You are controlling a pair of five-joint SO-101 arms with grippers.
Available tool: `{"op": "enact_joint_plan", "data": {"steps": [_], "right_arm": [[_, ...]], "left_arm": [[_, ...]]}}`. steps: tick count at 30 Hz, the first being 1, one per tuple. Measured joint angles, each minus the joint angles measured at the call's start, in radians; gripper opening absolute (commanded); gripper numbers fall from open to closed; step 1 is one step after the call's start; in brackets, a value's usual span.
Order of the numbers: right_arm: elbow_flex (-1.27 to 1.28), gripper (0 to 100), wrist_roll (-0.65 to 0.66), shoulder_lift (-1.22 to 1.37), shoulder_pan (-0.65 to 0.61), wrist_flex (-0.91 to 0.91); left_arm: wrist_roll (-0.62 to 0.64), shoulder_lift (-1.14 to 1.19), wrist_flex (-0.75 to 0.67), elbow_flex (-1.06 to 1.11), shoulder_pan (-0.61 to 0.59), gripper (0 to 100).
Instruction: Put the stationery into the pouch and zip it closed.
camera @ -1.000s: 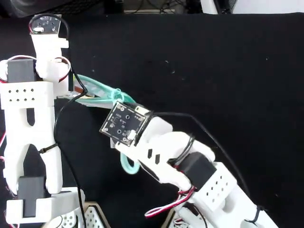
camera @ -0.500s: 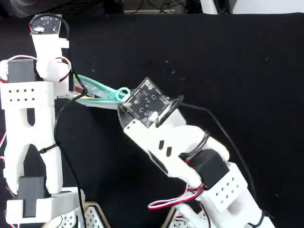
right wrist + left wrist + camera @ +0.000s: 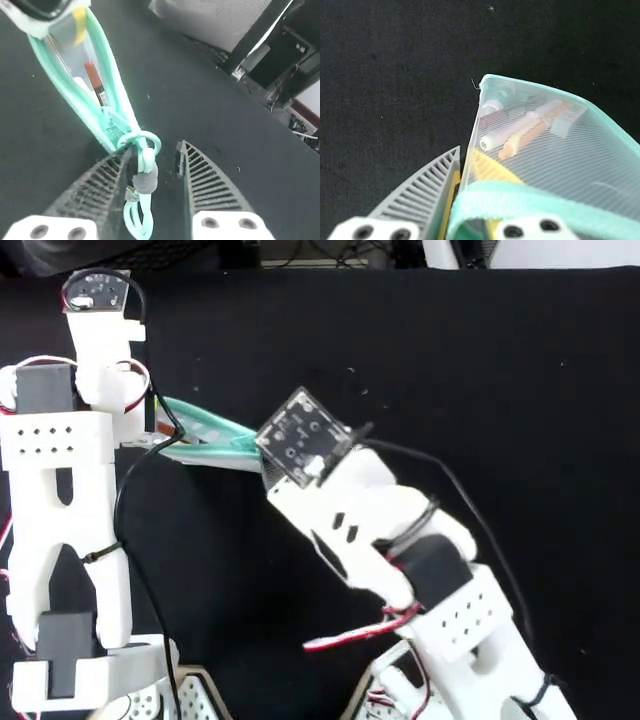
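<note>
While the left end effector (image 3: 468,170) pinches its rim, the pouch (image 3: 545,150) gapes.

High view: fixed, overhead, looking down onto table (image 3: 500,360). Left and right wrist views: close-range, facing pouch (image 3: 205,428) from opposite ends; pouch shared by all.

One pouch (image 3: 545,150), at least two pens (image 3: 512,132) inside, one left gripper (image 3: 465,192), one right gripper (image 3: 155,150).

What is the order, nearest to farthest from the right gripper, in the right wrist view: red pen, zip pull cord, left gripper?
From the right gripper:
1. zip pull cord, between its jaws.
2. red pen, inside the pouch, partway along it.
3. left gripper, clamping the pouch's far end.
</note>
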Motion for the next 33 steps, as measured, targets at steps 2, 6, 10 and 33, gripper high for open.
{"op": "enact_joint_plan", "data": {"steps": [2,6,10,33], "right_arm": [[-0.002,13.9,0.000,0.029,0.003,-0.023],[-0.002,13.4,0.008,0.055,0.005,-0.092],[-0.002,12.5,0.009,0.064,0.005,-0.115],[-0.006,1.2,0.290,-0.137,-0.075,0.106]], "left_arm": [[0.000,0.000,0.000,0.000,0.000,3],[0.002,0.000,0.000,0.000,-0.003,3],[0.003,0.000,0.000,0.000,-0.005,3],[-0.002,0.000,0.000,0.000,-0.011,3]]}}
